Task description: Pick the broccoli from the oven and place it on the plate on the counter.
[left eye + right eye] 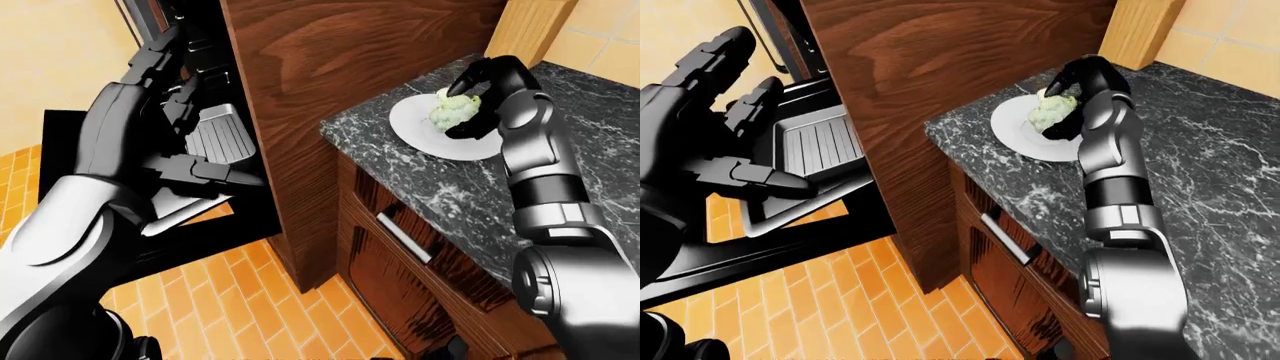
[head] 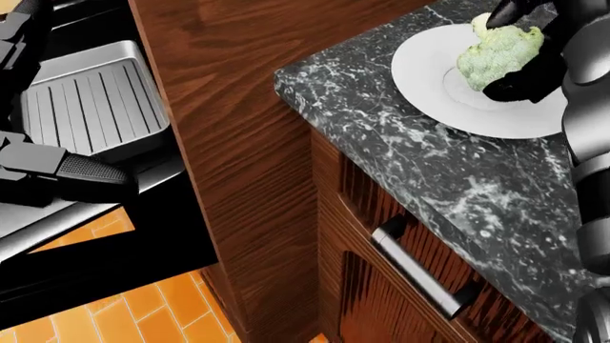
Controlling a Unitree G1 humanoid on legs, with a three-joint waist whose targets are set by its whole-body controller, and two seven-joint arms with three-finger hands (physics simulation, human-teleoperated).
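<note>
**Broccoli at the plate, release left to do**

The dark stone table point(image 2: 448, 179) carries the white plate point(image 2: 429, 86) beside the wooden cabinet point(image 2: 238, 143). The oven's metal tray point(image 2: 91, 103) holds nothing. The right hand point(image 2: 520, 53) is clenched around the broccoli point(image 2: 498, 48) over the plate's middle; letting go seems the only step left. The left hand point(image 1: 725, 127) hangs released, fingers spread, by the oven.
</note>
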